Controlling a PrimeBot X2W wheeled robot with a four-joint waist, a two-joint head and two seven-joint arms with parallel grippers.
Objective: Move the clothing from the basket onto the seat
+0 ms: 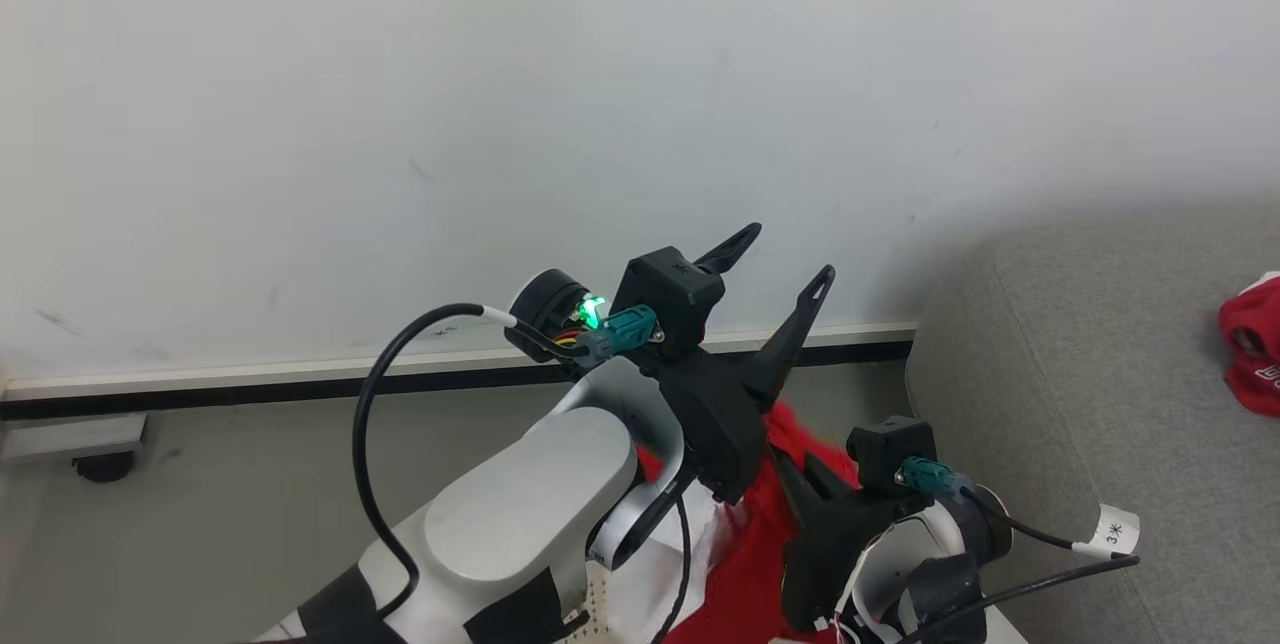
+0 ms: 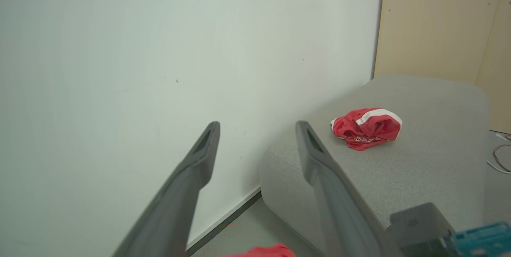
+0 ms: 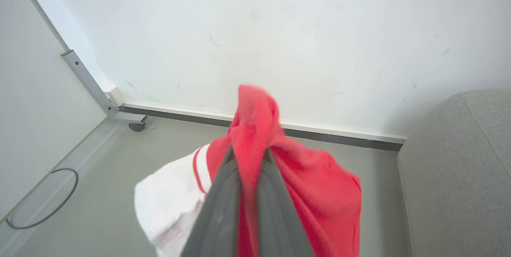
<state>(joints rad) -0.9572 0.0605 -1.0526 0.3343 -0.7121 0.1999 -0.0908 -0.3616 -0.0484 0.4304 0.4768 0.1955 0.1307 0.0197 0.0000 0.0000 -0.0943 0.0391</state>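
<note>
Two garments are noted: the crumpled garment [image 2: 366, 128] is found on the seat [image 2: 435, 169], the hanging garment [image 3: 315, 185] is pinched by the right gripper [image 3: 249, 155], the left gripper [image 2: 257, 129] is held spread and empty, and release is best delayed until well over the seat.

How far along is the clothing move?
Done: one red garment lies on the grey seat. In hand: the right gripper has its fingers shut on a red-and-white garment, held above the floor beside the seat, not over it yet. The left gripper is open and empty. Left: carry that garment over the seat and release it; whether more clothing waits cannot be told.
</note>
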